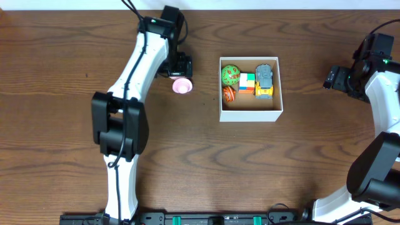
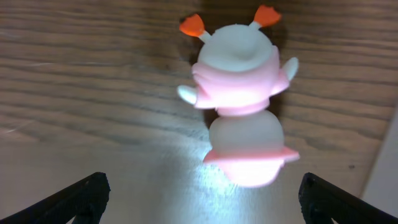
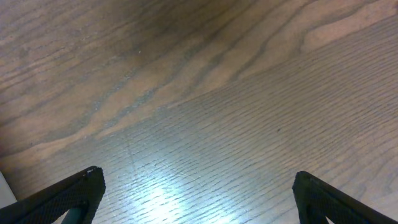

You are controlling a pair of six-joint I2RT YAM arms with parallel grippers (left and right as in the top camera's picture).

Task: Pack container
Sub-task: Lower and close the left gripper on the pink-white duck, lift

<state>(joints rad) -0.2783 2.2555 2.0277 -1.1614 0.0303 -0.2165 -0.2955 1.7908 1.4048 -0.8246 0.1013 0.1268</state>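
Container (image 1: 250,115), centre-right, holds toys (image 1: 247,82). Left gripper (image 2: 205,196) hovers wide open over pink toy (image 2: 242,118), presumably lining up a grasp. Right gripper (image 3: 199,190), equally wide, is parked far right.

A table (image 1: 187,156) of dark brown wood fills nearly all of the overhead view, its grain running in long wavy bands from left to right. Along the top edge a thin pale strip (image 1: 62,4) shows beyond the table; what it is cannot be told. At the bottom edge a black rail (image 1: 206,219) with small green parts lies along the table's near side. In the 2 wrist views the wood carries a soft white glare (image 2: 155,180) low down and darkens toward the top
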